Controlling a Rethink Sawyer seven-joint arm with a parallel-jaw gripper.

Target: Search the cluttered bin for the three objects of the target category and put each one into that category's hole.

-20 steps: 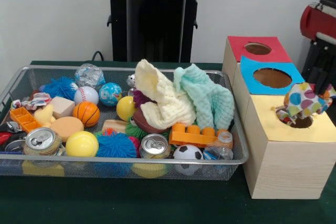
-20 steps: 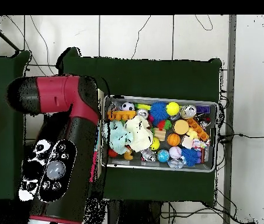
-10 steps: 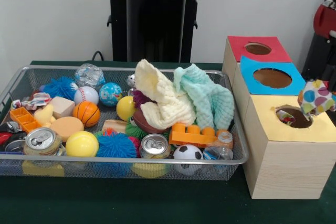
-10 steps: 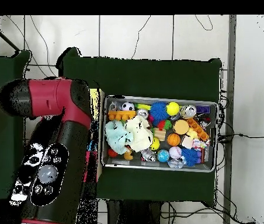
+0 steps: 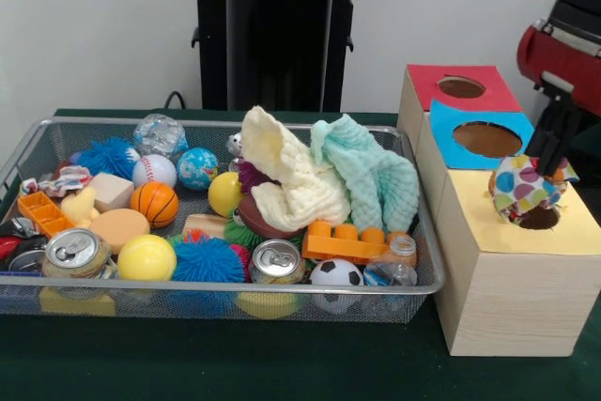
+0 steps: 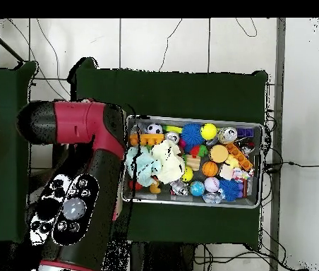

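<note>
Now back over the hole (image 5: 539, 218), end effector (image 5: 543, 162) clamping the wrapper (image 5: 522, 188).

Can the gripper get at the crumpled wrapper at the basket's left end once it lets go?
Probably yes. That wrapper lies on top by the rim of the basket, with nothing over it. The gripper is across at the yellow box's hole, shut on another wrapper.

Silver wire mesh bin (image 5: 28, 143) – thick metal rim. Pale box (image 5: 512, 298) shows wood grain under matt yellow paper. Crinkled printed wrapper (image 5: 522, 187); nubbly cream cloth (image 5: 291, 180); shiny metal cans (image 5: 276, 260).
</note>
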